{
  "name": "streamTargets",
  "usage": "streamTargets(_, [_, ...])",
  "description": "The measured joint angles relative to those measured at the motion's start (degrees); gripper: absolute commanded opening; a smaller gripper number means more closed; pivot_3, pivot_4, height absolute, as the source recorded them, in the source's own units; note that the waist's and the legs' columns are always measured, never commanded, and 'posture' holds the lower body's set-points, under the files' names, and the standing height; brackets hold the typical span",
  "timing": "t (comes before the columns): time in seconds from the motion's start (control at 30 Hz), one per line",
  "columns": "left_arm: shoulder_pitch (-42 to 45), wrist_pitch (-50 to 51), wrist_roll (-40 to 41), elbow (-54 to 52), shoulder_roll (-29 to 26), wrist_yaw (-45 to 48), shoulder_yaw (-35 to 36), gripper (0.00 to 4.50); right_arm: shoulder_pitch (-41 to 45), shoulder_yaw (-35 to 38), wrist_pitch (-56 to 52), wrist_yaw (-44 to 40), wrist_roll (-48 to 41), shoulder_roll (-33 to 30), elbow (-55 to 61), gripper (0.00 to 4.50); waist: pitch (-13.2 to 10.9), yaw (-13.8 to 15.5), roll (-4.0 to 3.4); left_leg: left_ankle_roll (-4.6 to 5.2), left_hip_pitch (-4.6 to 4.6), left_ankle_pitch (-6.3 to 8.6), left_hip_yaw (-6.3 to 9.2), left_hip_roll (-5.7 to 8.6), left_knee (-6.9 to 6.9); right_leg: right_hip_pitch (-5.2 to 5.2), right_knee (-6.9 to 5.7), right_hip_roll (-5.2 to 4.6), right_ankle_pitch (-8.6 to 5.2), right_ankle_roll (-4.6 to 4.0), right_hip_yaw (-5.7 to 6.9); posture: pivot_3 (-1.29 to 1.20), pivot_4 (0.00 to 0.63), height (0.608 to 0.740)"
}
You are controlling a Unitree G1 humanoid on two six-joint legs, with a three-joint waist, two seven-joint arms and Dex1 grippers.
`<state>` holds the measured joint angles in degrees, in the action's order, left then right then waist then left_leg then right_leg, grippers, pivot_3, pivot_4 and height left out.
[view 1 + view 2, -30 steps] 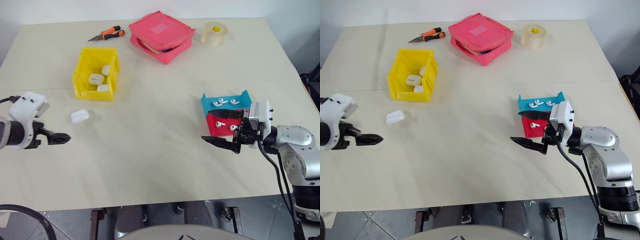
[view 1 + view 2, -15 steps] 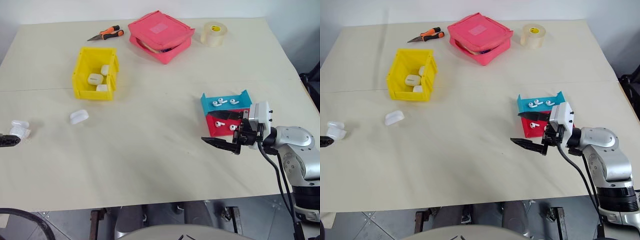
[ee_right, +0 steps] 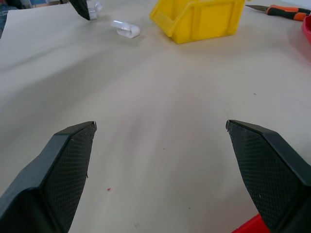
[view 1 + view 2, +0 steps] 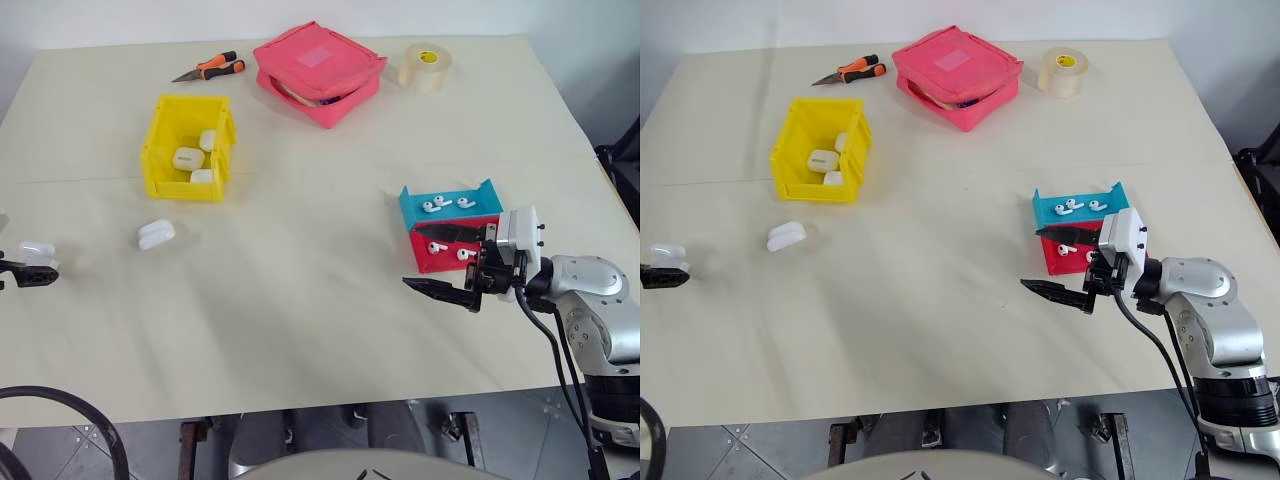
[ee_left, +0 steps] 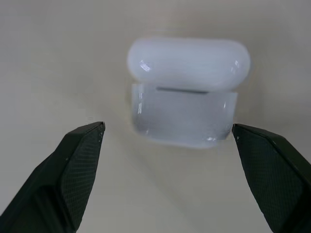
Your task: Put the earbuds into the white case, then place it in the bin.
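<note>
L hand is wide open, holding nothing; the case sits on the table just past its tips, lid up. R hand is open, empty, by the earbuds. Head view shows the bin farther back w/ more cases.

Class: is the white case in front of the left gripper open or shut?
Open: the white case shows its lid raised above the base.
</note>
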<state>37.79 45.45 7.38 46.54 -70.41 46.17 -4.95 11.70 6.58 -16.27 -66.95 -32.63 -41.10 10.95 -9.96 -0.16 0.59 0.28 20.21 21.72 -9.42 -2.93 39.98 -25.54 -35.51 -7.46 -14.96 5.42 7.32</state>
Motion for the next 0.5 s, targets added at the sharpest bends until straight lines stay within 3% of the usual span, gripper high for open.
streamTargets(0.23, [9.37, -6.13, -7.11, 11.03, 3.55, 1.63, -2.60, 4.48, 0.67, -0.06, -0.09, 0.46, 0.17, -0.03, -0.03, 4.50, 0.00, 0.22, 0.00, 0.02, -0.02, -0.01, 0.00, 0.01, 0.06, 0.03, -0.05, -0.03, 0.01, 0.01, 0.00, 0.00, 0.150, 0.740])
streamTargets(0.5, [14.14, -3.78, -12.46, 15.51, 4.96, 4.23, -3.68, 4.48, 0.68, -0.07, -0.16, 1.56, 0.59, -0.02, -0.03, 4.50, 0.01, 0.07, -0.01, 0.03, -0.04, -0.01, -0.01, 0.01, 0.06, 0.03, -0.06, -0.04, 0.01, 0.02, -0.04, 0.00, 0.150, 0.740])
